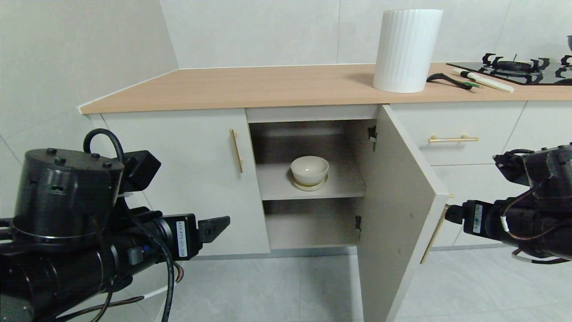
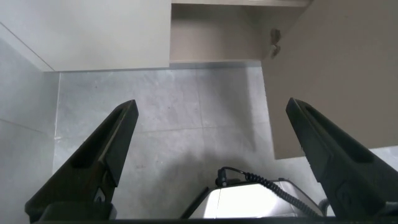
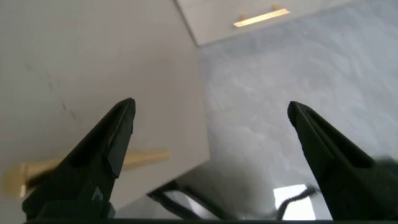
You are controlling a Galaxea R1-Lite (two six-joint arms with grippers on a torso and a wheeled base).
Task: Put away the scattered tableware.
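Now: bowl (image 1: 309, 169) on cab. shelf (image 1: 340, 181), door (image 1: 402, 201) open, wood counter (image 1: 268, 85) above; L fingers (image 2: 102, 155), R fingers (image 3: 99, 152) spread.

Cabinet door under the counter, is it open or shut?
Open. The door stands swung outward, and the bowl on the inner shelf is in plain sight.

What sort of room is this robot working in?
Most likely a home kitchen: a wooden countertop runs along tiled walls, a gas hob sits at its right end, and an open cupboard below holds a bowl.
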